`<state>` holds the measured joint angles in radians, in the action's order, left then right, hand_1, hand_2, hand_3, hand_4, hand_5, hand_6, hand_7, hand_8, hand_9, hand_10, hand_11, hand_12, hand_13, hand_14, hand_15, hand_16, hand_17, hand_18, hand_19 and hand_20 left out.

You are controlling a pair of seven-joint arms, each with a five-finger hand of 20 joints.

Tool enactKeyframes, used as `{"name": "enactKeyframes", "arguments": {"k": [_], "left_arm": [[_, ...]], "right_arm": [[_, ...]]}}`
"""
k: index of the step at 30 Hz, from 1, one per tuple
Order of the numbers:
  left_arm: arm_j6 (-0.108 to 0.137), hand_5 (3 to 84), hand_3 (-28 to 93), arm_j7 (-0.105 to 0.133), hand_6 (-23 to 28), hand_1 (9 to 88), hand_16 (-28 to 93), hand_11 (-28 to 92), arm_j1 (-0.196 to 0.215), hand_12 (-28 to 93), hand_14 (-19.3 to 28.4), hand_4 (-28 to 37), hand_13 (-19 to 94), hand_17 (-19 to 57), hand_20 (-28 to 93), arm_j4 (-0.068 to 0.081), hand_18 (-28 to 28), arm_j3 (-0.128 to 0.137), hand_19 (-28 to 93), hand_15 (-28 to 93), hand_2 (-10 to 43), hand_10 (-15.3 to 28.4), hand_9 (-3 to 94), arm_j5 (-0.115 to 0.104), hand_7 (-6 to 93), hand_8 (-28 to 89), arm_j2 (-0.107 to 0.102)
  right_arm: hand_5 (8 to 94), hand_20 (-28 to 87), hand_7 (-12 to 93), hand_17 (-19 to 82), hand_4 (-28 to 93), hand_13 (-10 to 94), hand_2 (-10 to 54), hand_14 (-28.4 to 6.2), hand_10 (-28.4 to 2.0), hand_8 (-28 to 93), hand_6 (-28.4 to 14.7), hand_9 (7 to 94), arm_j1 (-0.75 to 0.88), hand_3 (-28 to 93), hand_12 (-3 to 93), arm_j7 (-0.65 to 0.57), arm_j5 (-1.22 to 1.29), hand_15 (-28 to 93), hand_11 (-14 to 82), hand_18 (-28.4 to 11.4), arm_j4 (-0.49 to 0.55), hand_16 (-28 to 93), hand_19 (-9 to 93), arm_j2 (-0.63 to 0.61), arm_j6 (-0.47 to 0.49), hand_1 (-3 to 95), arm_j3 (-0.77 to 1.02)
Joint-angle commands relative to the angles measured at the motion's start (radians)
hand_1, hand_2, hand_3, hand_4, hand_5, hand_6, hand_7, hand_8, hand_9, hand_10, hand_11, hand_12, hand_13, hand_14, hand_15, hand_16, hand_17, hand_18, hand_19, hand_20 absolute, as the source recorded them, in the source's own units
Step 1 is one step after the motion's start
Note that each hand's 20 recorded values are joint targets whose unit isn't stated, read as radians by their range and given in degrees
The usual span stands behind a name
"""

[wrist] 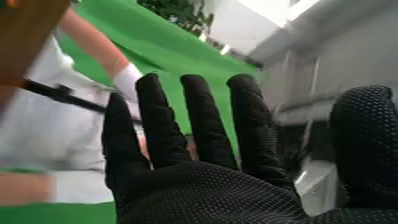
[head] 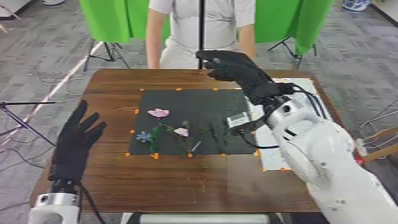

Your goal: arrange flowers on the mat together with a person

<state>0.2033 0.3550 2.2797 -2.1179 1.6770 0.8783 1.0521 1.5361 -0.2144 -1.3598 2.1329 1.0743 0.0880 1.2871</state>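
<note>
Right robot hand (head: 233, 69) is spread open, holding nothing, out by the tabletop's (head: 182, 182) far edge. Pink flower (head: 158, 113), blue flower (head: 143, 136) and pale flower (head: 181, 132) lie on the mat (head: 206, 101) — a low return sweep might snag stems.

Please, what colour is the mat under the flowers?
The mat is black, best seen in the head view.

Mat (head: 187, 100) 's on tbl (head: 178, 190); flowers (head: 158, 113) lie mostly on its L half, sheet (head: 274, 161) 's R of it, cloth (head: 108, 20) hangs bhd tbl.
</note>
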Motion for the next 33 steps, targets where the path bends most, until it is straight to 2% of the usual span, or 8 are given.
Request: {"name": "enactKeyframes", "arguments": {"k": [1, 3, 7, 13, 16, 21, 29, 33], "left_arm": [[0.002, 24.9, 75, -0.005, -5.2, 19.5, 0, 7, 0.013, 13, 17.9, -28.3, 22, -10.9, -2, 0.003, 27.6, -0.012, 45, 18, 3.1, 10.3, 27.5, 0.012, 11.4, -10, 0.028], [-0.004, 24.8, 75, -0.001, -5.2, 19.4, 1, 5, 0.007, 13, 17.7, -28.3, 21, -10.9, -2, 0.007, 27.4, -0.020, 45, 17, 3.2, 9.3, 27.1, 0.012, 11.3, -10, 0.043], [-0.022, 24.5, 75, -0.012, -5.6, 19.3, 2, 4, -0.002, 13, 17.7, -28.3, 21, -11.0, -2, 0.011, 27.4, -0.023, 45, 16, 3.2, 8.2, 26.4, 0.025, 11.1, -10, 0.071], [-0.020, 24.2, 75, -0.009, -5.8, 19.2, 2, 3, -0.012, 14, 17.7, -28.3, 22, -10.6, -1, 0.019, 27.8, -0.042, 45, 16, 3.2, 7.5, 25.8, 0.022, 11.3, -10, 0.068], [-0.028, 24.0, 75, -0.017, -5.9, 19.3, 2, 2, -0.020, 14, 17.7, -28.3, 22, -10.4, -1, 0.023, 28.2, -0.046, 45, 16, 3.3, 7.3, 25.5, 0.034, 11.3, -10, 0.066], [-0.033, 23.8, 75, -0.017, -6.0, 19.3, 2, 2, -0.024, 14, 17.6, -28.3, 22, -10.3, -1, 0.021, 28.3, -0.057, 45, 16, 3.3, 7.3, 25.5, 0.039, 11.2, -10, 0.061], [-0.028, 23.7, 75, -0.017, -6.0, 19.3, 2, 2, -0.012, 14, 17.5, -28.3, 22, -10.0, -2, 0.014, 28.4, -0.042, 46, 16, 3.3, 7.7, 25.6, 0.037, 11.3, -10, 0.062], [-0.025, 23.7, 75, -0.012, -5.8, 19.4, 2, 3, -0.012, 15, 17.6, -28.3, 22, -10.0, -2, 0.016, 28.4, -0.044, 46, 17, 3.3, 8.1, 25.7, 0.034, 11.4, -10, 0.063]], "right_arm": [[40.3, 17, 8, 3, -25, 31, 10.1, -20.3, -14.2, -9, 1.4, 39.7, 0.389, 64, 16.7, 0.124, 0.500, 9, 4.2, -25.1, 0.007, 26, 31, -0.031, -0.088, 17.7, 0.255], [39.8, 17, 8, 3, -25, 30, 10.4, -20.2, -13.8, -8, 1.7, 38.8, 0.426, 65, 16.6, 0.134, 0.469, 8, 4.0, -24.9, 0.011, 27, 31, -0.005, -0.089, 17.5, 0.275], [38.6, 16, 8, 3, -25, 27, 11.0, -20.0, -13.2, -9, 2.2, 37.0, 0.470, 65, 16.4, 0.171, 0.434, 6, 3.5, -24.4, 0.005, 28, 28, 0.030, -0.081, 16.9, 0.289], [37.1, 15, 8, 3, -26, 26, 11.0, -19.6, -11.9, -8, 3.0, 34.0, 0.494, 65, 16.0, 0.231, 0.412, 4, 2.6, -24.3, -0.019, 29, 26, -0.001, -0.099, 16.6, 0.257], [36.8, 15, 8, 3, -26, 25, 11.0, -19.4, -11.6, -9, 3.2, 33.7, 0.500, 66, 16.0, 0.234, 0.395, 4, 2.6, -24.2, -0.023, 30, 25, 0.006, -0.095, 16.4, 0.258], [36.5, 15, 8, 4, -27, 25, 11.0, -19.4, -11.3, -9, 3.5, 33.8, 0.535, 67, 16.0, 0.231, 0.355, 3, 2.7, -24.1, -0.006, 30, 24, 0.031, -0.069, 16.0, 0.292], [36.5, 16, 8, 3, -27, 24, 11.0, -19.4, -10.5, -9, 3.9, 34.1, 0.574, 67, 16.0, 0.230, 0.342, 2, 2.8, -25.1, 0.016, 31, 25, 0.034, -0.067, 15.0, 0.319], [36.6, 16, 8, 3, -27, 24, 11.0, -19.6, -10.6, -9, 4.0, 34.5, 0.566, 67, 16.0, 0.227, 0.337, 2, 2.9, -25.2, 0.012, 31, 25, 0.039, -0.073, 14.9, 0.312]]}}
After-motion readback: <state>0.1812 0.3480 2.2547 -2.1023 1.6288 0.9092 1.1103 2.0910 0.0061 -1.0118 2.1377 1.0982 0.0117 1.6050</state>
